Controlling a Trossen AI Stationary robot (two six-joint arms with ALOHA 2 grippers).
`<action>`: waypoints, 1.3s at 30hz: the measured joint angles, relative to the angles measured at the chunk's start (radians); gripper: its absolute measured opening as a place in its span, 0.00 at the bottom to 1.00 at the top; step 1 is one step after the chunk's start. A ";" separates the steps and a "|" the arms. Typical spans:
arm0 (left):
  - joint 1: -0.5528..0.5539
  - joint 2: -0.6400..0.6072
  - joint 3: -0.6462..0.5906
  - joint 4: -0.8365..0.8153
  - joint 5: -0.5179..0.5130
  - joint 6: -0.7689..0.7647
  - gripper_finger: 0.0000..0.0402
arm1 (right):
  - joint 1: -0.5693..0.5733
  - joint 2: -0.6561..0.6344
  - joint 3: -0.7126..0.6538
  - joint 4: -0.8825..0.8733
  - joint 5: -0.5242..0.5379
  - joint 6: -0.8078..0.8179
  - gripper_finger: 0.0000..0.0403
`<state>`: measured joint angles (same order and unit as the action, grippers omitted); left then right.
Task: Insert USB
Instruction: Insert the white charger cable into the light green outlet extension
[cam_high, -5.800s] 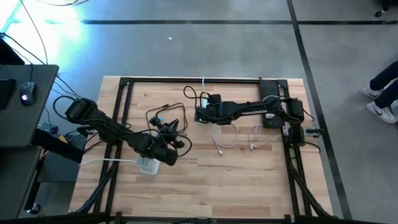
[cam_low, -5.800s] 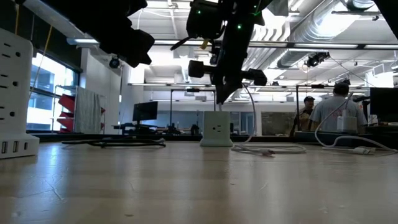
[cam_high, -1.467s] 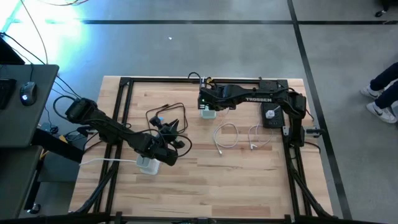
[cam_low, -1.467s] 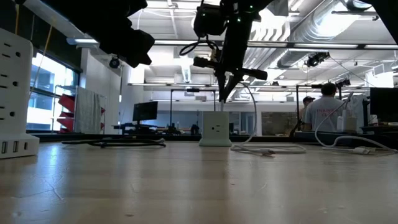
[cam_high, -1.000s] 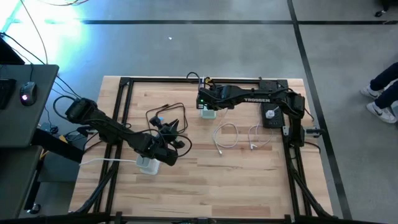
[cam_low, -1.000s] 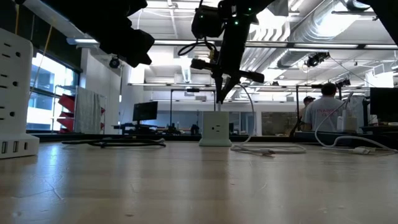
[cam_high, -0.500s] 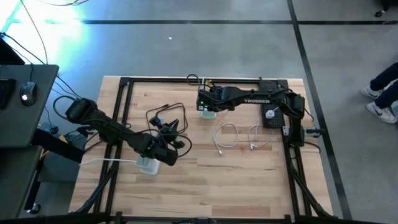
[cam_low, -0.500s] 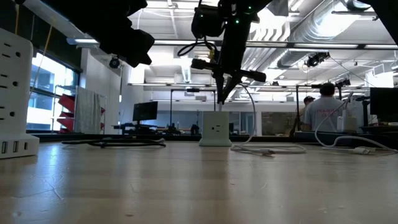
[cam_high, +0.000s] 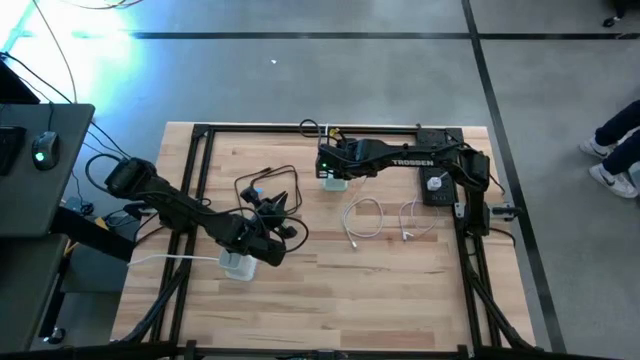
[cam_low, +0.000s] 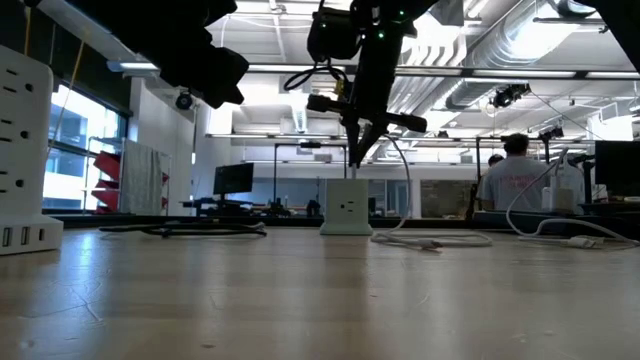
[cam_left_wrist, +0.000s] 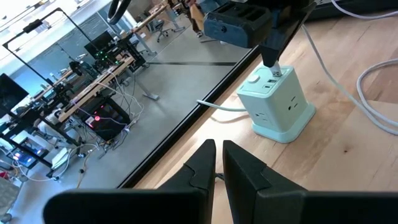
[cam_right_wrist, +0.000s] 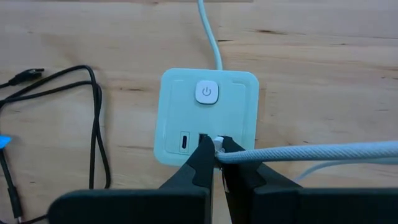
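We saw the right end effector (cam_right_wrist: 216, 154) directly above the pale green power cube (cam_right_wrist: 208, 118), which stood near the far edge of the table (cam_high: 330, 300). Its fingers were closed on the plug of a white braided USB cable (cam_right_wrist: 311, 151), and the plug tip was at the cube's top ports, beside the power button (cam_right_wrist: 206, 93). Whether the plug was fully inside we could not tell. The left end effector (cam_left_wrist: 217, 163) waited beyond a second power cube (cam_high: 237, 266) left of the table's middle, its fingers almost together and holding nothing. A black cable (cam_high: 262, 185) lay between the two cubes.
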<state>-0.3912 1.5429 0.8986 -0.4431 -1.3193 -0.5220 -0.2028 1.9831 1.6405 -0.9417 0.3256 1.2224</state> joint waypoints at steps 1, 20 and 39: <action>0.000 0.000 0.000 0.000 0.000 0.000 0.02 | 0.000 0.000 0.000 0.000 -0.001 0.000 0.00; 0.000 0.000 0.000 0.000 0.000 0.001 0.02 | -0.002 -0.003 0.001 -0.007 0.003 -0.045 0.00; -0.133 -0.078 0.001 -0.063 0.045 -0.009 0.02 | 0.054 -0.148 0.143 0.060 -0.237 -1.048 0.00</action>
<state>-0.5244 1.4648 0.8995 -0.5060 -1.2745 -0.5309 -0.1485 1.8355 1.7836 -0.8815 0.0891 0.1746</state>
